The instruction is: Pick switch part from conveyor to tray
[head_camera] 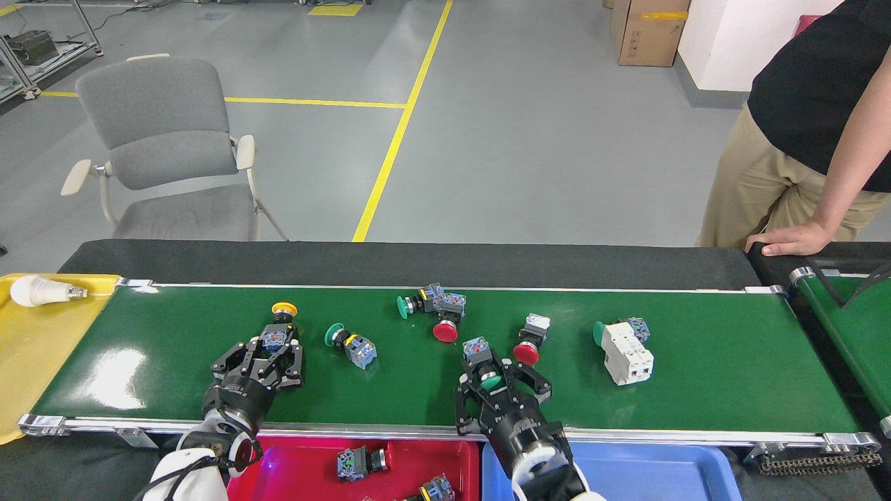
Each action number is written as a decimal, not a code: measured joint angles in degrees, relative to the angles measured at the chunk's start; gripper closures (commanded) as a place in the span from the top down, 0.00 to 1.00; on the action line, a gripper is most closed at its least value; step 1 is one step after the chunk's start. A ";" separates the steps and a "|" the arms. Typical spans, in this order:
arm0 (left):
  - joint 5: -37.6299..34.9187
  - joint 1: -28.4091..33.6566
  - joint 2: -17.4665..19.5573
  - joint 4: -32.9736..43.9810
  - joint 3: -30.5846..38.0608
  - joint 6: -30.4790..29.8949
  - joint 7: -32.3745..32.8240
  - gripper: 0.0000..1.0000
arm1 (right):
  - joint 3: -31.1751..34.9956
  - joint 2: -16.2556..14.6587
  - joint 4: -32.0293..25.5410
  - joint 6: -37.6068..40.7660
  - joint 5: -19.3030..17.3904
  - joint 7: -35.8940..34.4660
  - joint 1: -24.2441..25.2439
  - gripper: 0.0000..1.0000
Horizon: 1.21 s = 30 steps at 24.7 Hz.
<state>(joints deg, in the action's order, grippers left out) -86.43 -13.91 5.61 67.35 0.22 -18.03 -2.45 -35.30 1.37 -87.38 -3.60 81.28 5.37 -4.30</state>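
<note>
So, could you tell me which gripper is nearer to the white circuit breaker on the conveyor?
Right. The right gripper sits left of the white circuit breaker, around a green-capped switch; the left gripper is far beyond, at the yellow-capped switch.

Glossy green conveyor (pixel 724 362) with silver metal rails; grey cloth chair (pixel 167 139).

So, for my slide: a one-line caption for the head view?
Both tools close around switch parts on the green conveyor, trays below.
</note>
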 measured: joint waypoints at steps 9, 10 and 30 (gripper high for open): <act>-0.01 27.97 -1.44 33.34 0.36 -20.03 2.11 1.00 | -9.48 -1.24 -5.13 3.18 2.40 0.11 3.29 1.00; -0.01 28.56 -2.28 33.52 0.44 -20.33 2.15 1.00 | -9.47 -1.26 -5.45 3.26 2.41 0.17 3.55 0.99; 0.10 20.37 -2.94 26.39 11.27 6.34 5.98 1.00 | 23.23 -2.56 -9.00 -6.92 -3.28 -14.18 18.00 1.00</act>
<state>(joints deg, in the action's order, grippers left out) -86.34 6.46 2.66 93.74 11.49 -11.69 3.53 -12.07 -1.19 -96.38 -10.52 78.00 -8.81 13.70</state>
